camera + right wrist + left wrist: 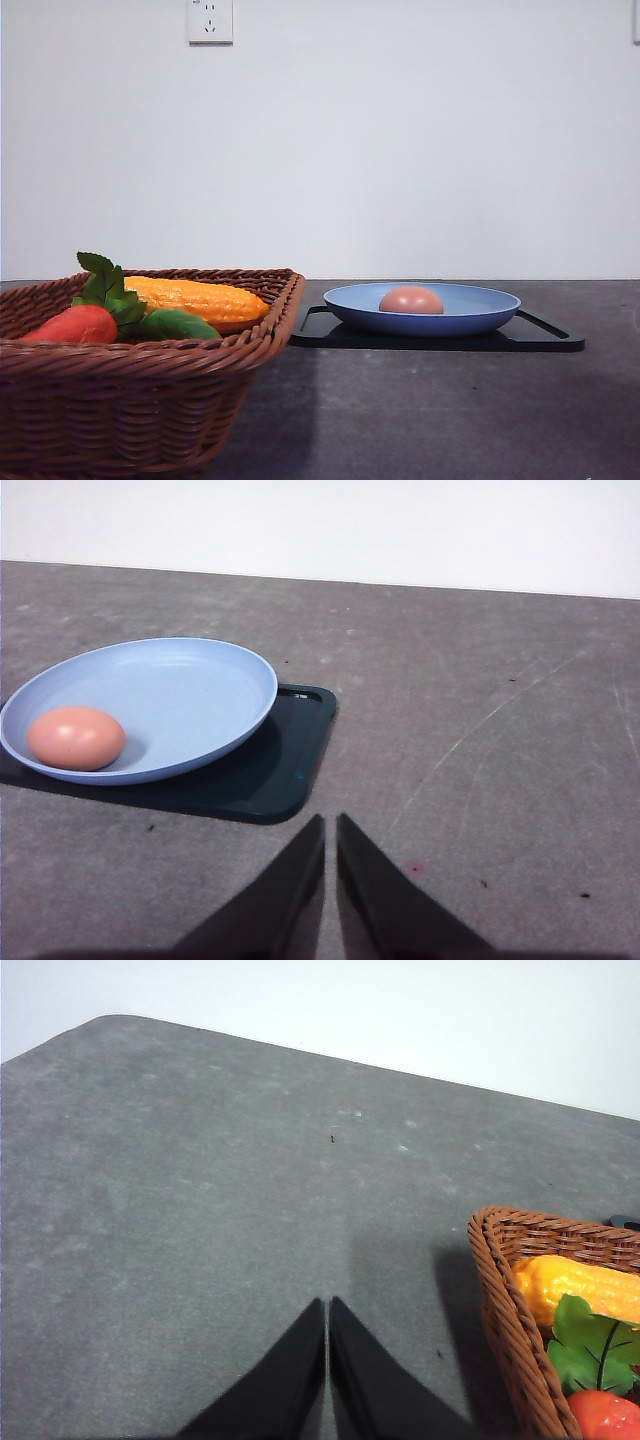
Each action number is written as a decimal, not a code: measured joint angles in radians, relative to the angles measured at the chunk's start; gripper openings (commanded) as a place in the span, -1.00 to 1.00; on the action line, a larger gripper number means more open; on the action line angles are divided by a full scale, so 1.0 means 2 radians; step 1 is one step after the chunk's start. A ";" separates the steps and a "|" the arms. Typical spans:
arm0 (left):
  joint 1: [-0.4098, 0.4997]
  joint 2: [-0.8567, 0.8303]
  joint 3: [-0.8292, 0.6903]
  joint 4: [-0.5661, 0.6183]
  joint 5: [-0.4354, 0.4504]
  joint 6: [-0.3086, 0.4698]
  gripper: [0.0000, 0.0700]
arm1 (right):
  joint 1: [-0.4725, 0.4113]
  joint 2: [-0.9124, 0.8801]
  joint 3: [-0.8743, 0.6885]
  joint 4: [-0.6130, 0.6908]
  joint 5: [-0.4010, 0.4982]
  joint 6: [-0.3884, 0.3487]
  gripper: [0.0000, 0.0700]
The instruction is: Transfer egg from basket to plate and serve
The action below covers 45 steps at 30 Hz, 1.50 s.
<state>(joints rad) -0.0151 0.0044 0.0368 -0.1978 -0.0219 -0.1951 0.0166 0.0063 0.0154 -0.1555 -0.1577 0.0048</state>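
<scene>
My right gripper (330, 825) is closed on nothing above the bare table (500, 730), and my left gripper (327, 1308) is likewise pinched together, empty. I see the egg (411, 299) lying in the blue plate (480, 312), which sits on the black tray (545, 335). To the left, the wicker basket (130, 400) holds a corn cob (200, 298) and a red vegetable (75, 324) with green leaves.

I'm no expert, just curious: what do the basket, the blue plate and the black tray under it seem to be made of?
The basket looks like woven wicker: brown strands and a braided rim, slightly glossy. The plate seems to be smooth matte plastic, uniformly pale blue with soft shading. The tray looks like dark, smooth plastic with rounded corners, though that is less certain.
</scene>
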 measured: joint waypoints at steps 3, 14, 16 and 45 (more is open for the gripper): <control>0.000 0.000 0.000 0.000 0.000 0.000 -1.00 | 0.000 0.000 0.000 0.000 0.000 0.000 -1.00; 0.000 0.000 0.000 0.000 0.000 0.000 -1.00 | 0.000 0.000 0.000 0.000 0.000 0.000 -1.00; 0.000 0.000 0.000 0.000 0.000 0.000 -1.00 | 0.000 0.000 0.000 0.000 0.000 0.000 -1.00; 0.000 0.000 0.000 0.000 0.000 0.000 -1.00 | 0.000 0.000 0.000 0.000 0.000 0.000 -1.00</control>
<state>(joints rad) -0.0151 0.0044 0.0368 -0.1978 -0.0219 -0.1951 0.0166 0.0063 0.0154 -0.1553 -0.1577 0.0048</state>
